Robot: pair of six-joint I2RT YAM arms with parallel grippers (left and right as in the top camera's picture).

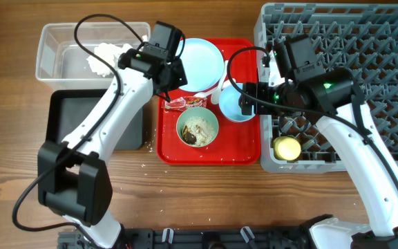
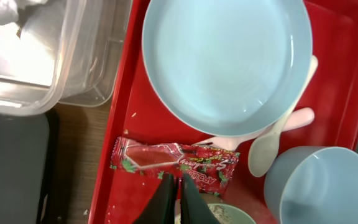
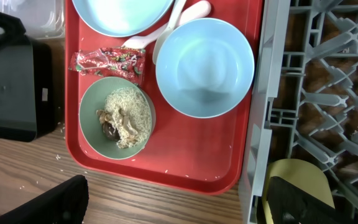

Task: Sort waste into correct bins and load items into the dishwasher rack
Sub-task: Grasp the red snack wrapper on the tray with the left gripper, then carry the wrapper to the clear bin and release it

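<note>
The red-and-white snack wrapper lies flat on the red serving tray, below the pale blue plate. My left gripper is shut, its tips well above the tray, near the wrapper. A white spoon and fork lie beside the plate. The pale blue bowl and the pale green bowl with brownish food scraps sit on the tray. My right gripper is open and empty over the tray's right edge. The yellow cup lies in the grey rack. The white tissue lies in the clear tub.
The black tray sits below the clear tub, left of the red tray. Rice grains are scattered on the wooden table. The rack's wall stands right against the red tray.
</note>
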